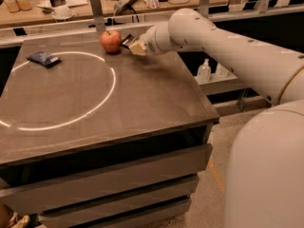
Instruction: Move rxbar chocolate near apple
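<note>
The red-orange apple (111, 41) stands at the far edge of the grey table (142, 99). Just right of it, my gripper (134, 46) reaches in from the right on a long white arm. A dark flat bar, the rxbar chocolate (127, 41), shows at the gripper's fingertips, close beside the apple. Most of the bar is hidden by the fingers.
A smaller dark blue packet (43, 58) lies at the far left of the table, on a bright white ring of light (107, 96). A cluttered bench (71, 6) runs behind the table. Two bottles (204, 71) stand on a shelf at the right.
</note>
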Controlling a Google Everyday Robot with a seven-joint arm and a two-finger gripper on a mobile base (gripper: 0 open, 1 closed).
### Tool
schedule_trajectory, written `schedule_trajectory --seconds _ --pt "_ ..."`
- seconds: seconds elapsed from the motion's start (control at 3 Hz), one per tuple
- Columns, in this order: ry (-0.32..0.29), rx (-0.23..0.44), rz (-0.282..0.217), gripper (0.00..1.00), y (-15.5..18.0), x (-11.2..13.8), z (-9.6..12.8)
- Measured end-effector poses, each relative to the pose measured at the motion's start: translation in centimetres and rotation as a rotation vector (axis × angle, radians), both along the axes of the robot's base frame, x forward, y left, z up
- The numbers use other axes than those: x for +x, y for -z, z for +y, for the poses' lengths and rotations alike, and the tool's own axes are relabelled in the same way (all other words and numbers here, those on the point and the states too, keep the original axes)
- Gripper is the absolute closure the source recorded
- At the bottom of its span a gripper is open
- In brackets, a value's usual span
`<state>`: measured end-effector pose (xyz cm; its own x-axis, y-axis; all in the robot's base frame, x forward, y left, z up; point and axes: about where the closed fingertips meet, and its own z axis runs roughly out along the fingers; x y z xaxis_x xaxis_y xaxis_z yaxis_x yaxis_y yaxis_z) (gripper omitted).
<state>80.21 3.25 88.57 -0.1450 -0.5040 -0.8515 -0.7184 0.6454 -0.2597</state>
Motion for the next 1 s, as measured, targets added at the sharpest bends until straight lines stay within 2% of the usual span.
schedule_trajectory --seconds 0.33,0.67,1.0 --pt "-0.014 -0.004 0.025 0.12 0.8 0.2 1.1" --pt "-0.018 -0.004 0.037 0.00 1.1 -0.1 1.2" --pt "-0.007 0.016 0.005 0.00 -0.2 -1.2 -0.4"
